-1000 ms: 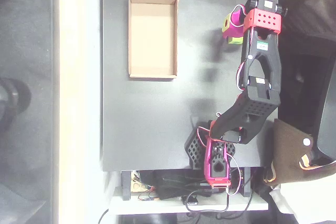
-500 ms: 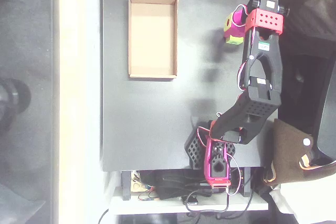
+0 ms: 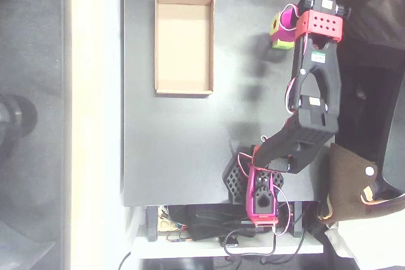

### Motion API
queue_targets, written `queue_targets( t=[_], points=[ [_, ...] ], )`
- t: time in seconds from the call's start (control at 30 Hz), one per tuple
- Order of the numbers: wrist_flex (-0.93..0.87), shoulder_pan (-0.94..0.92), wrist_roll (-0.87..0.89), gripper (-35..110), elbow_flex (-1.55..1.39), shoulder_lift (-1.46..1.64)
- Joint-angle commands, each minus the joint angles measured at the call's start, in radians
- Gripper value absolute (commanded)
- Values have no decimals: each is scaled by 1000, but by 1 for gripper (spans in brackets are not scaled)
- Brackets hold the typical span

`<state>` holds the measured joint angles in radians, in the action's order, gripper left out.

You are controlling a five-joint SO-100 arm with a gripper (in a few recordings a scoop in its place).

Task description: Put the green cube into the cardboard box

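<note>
The cardboard box (image 3: 183, 42) is a shallow tan tray lying at the upper left of the black table, with nothing inside it. Far to its right, near the table's upper right corner, the magenta gripper (image 3: 280, 35) points straight down from the red wrist block. A small lime green cube (image 3: 283, 44) shows at the lower side of the fingers and looks pinched between them. A yellow square tip (image 3: 274, 25) sits on the upper finger. The magenta fingers hide most of the cube.
The black and red arm (image 3: 314, 93) runs down the table's right side to its base (image 3: 256, 184) at the bottom edge. A brown cloth (image 3: 351, 184) lies off the table at the lower right. Bare black tabletop (image 3: 190, 143) stretches between box and arm.
The gripper has shifted slightly upward in the picture and the lime cube has moved with it. The box has not moved.
</note>
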<state>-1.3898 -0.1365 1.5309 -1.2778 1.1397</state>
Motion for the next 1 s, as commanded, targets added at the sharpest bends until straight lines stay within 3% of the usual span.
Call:
queue_targets(
  t=[0.0, 0.73, 0.97],
  points=[
    [-8, -11, 9, 0, 20, 176],
    [-5, -2, 9, 0, 18, 782],
    [-5, 172, 8, 0, 18, 833]
  ],
)
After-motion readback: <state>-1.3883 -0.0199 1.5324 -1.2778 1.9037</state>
